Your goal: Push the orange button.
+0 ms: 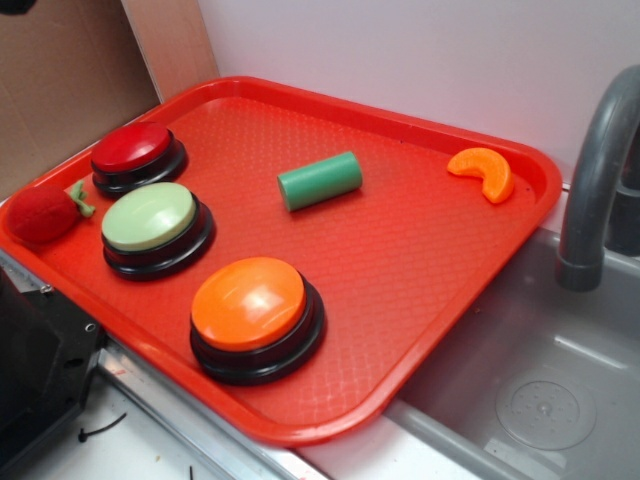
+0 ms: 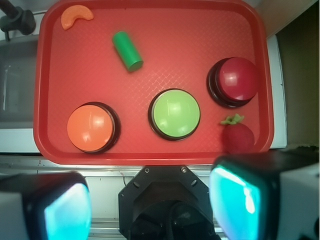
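Orange button (image 2: 90, 127) at lower left is untouched; gripper (image 2: 150, 210), fingers spread, is held high above, so descent onto its dome is needed.

You have a red plastic tray (image 1: 420, 250) with a textured floor as your landmark. On it, near the left rim, sits a red dome button on a black base (image 1: 137, 156), and just beside that, toward the front, a pale green dome button on a black base (image 1: 155, 227). A green plastic cylinder (image 1: 319, 180) lies on its side near the tray's middle. A small orange slice-shaped toy (image 1: 484, 171) rests in the far right corner. A red strawberry toy with a green stem (image 1: 46, 212) lies on the left rim. Right of the tray you see a grey sink basin (image 1: 540, 390) and grey faucet (image 1: 596, 180).
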You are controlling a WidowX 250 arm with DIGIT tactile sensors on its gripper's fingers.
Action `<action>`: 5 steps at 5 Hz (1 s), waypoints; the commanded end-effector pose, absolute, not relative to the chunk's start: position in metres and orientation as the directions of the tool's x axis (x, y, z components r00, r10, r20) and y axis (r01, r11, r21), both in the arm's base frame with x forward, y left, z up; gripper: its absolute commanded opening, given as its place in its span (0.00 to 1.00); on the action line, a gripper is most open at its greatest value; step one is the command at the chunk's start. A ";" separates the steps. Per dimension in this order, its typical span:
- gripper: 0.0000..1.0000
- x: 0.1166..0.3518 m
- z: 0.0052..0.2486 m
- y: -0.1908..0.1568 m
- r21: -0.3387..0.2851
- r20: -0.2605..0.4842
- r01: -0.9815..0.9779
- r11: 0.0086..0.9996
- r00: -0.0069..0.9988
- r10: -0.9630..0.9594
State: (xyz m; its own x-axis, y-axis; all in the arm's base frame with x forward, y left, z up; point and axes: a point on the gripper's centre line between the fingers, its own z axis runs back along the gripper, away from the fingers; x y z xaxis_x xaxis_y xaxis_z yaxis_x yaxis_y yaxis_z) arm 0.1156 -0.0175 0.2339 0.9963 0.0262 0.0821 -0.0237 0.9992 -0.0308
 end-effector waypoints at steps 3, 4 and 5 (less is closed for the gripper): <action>1.00 0.144 0.166 -0.103 0.139 0.046 0.352 0.926 0.931 -0.361; 1.00 0.141 0.133 -0.112 0.130 0.071 0.404 0.906 0.907 -0.414; 1.00 0.137 0.101 -0.114 0.070 0.034 0.420 0.905 0.906 -0.423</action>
